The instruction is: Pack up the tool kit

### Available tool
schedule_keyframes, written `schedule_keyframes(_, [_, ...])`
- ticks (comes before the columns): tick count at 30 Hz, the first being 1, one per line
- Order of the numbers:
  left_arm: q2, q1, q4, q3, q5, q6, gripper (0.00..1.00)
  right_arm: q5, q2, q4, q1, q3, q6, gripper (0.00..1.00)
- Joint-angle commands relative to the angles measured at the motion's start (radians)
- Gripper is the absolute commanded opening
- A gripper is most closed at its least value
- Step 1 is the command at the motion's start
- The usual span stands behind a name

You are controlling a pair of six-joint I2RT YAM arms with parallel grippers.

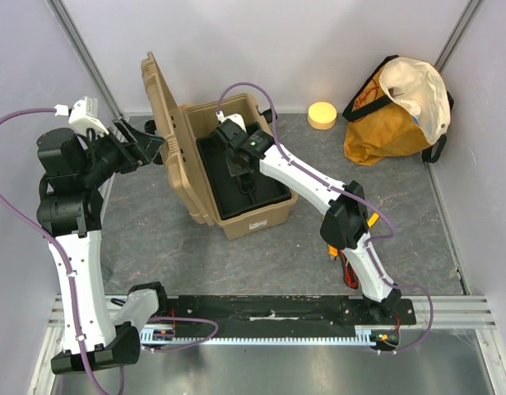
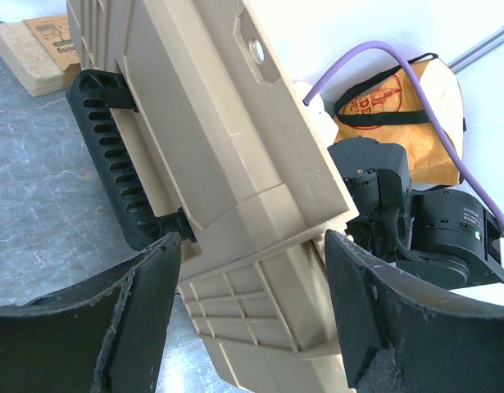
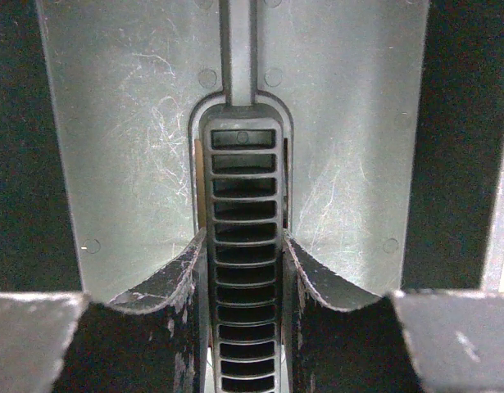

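Note:
The tan tool kit (image 1: 261, 218) stands open mid-table, its lid (image 1: 166, 123) upright on the left. My left gripper (image 1: 146, 144) grips that lid (image 2: 235, 164) across its thickness, one finger (image 2: 145, 295) by the black carry handle (image 2: 112, 164), the other (image 2: 374, 303) on the far face. Inside the box lies a black tray (image 1: 265, 193). My right gripper (image 1: 240, 169) reaches down into it. In the right wrist view this gripper (image 3: 243, 246) is shut on the tray's ribbed black handle (image 3: 243, 188), fingertips pressed against both its sides over the scratched tray floor (image 3: 137, 123).
An orange-yellow cloth bag (image 1: 396, 107) sits at the back right, with a small yellow round object (image 1: 322, 114) to its left. A small tan block (image 2: 38, 49) lies on the table behind the lid. The right arm's wrist (image 2: 432, 221) sits just past the lid.

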Motion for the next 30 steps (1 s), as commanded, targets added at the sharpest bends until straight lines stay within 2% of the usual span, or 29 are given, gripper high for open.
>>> schedule_keyframes(1, [-0.005, -0.001, 0.038, 0.011, -0.004, 0.039, 0.76, 0.025, 0.004, -0.075, -0.013, 0.003, -0.010, 0.00])
schedule_keyframes(8, [-0.008, -0.001, 0.037, 0.012, -0.008, 0.039, 0.76, 0.043, -0.059, -0.054, -0.013, 0.106, -0.014, 0.00])
schedule_keyframes(12, [-0.008, 0.002, 0.037, 0.012, -0.006, 0.037, 0.76, 0.054, -0.172, 0.038, -0.009, 0.052, -0.019, 0.00])
schedule_keyframes(16, [-0.011, -0.001, 0.045, 0.009, -0.003, 0.032, 0.76, 0.066, -0.221, 0.052, -0.006, 0.061, -0.025, 0.00])
schedule_keyframes(30, [-0.016, 0.001, 0.048, 0.000, 0.000, 0.028, 0.77, 0.000, -0.085, -0.080, 0.001, 0.109, -0.027, 0.00])
